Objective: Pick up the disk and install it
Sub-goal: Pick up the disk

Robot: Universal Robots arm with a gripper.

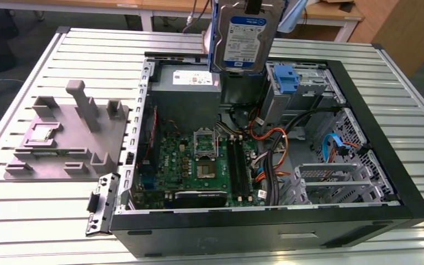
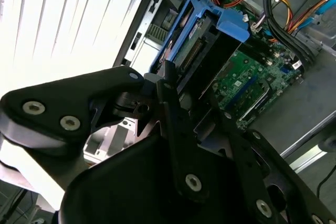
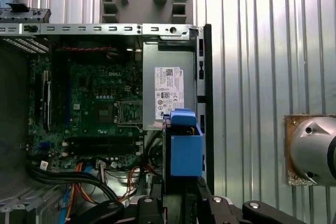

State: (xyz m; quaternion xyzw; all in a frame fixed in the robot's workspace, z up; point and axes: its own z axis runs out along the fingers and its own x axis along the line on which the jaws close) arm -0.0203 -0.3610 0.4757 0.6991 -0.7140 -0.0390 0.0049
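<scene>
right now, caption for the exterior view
The disk, held upright in the gripper, above the open computer case on a slatted table.

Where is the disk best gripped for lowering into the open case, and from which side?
By its upper short end, from above, pinching across the two flat faces. The disk hangs upright over the computer case, and the gripper holds it that way now. The broad metal faces likely seat a pinch well, and the blue bracket along its edges stays free.
</scene>
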